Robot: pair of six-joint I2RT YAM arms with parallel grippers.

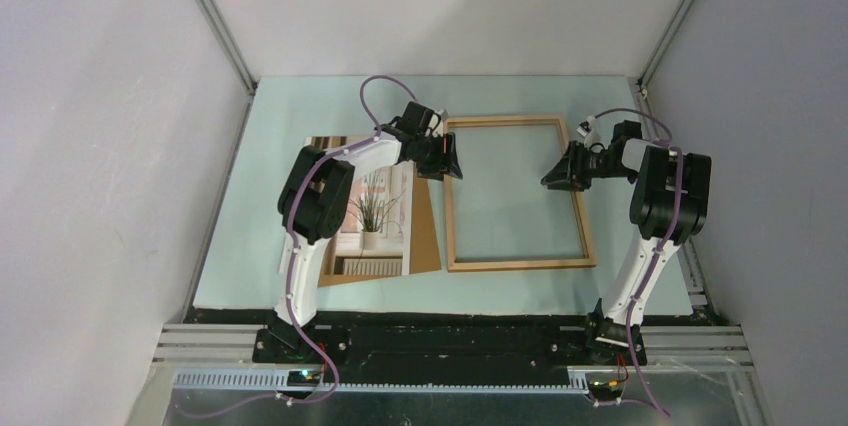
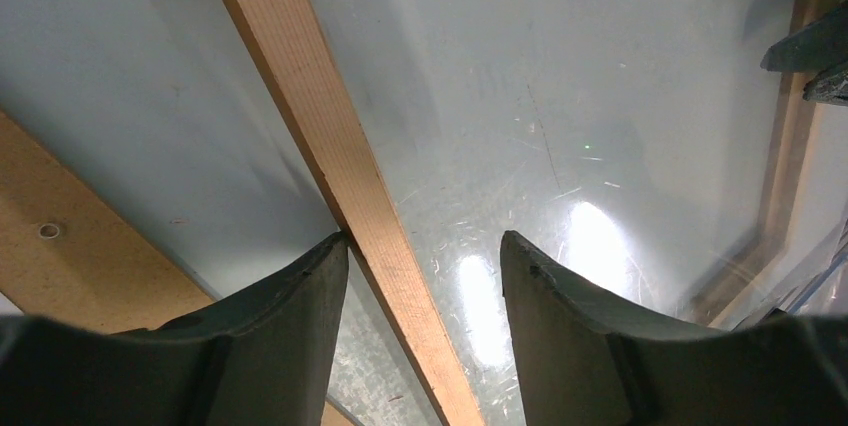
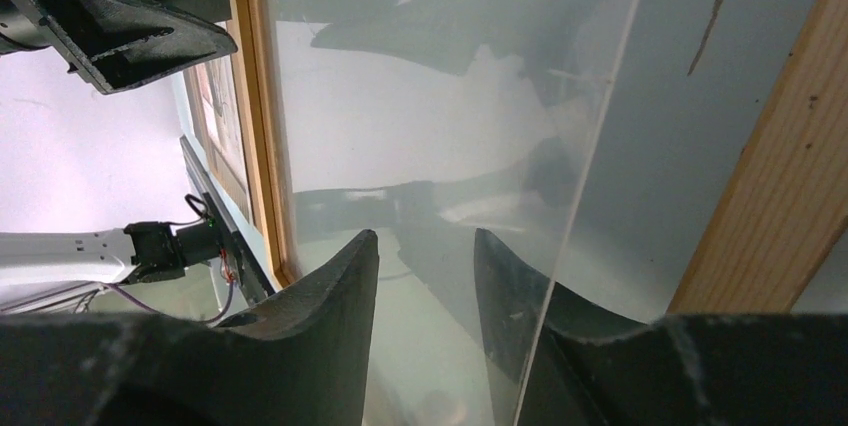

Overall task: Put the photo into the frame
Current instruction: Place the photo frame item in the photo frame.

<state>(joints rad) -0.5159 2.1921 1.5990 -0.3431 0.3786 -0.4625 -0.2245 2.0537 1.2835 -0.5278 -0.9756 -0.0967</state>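
Observation:
The frame, thin light wood, lies flat mid-table. The photo of a potted plant lies to its left, partly under my left arm. My left gripper is open and straddles the frame's left rail. That rail runs between the fingers, and one fingertip touches its edge. My right gripper is open just inside the frame's right rail. A clear pane's edge crosses its right finger, which looks hazy through the pane. Nothing is pinched.
A plain brown backing board lies under and beside the photo, and its corner shows as board in the left wrist view. The pale green mat ends at grey walls on the left, right and back. Both arm bases stand at the near edge.

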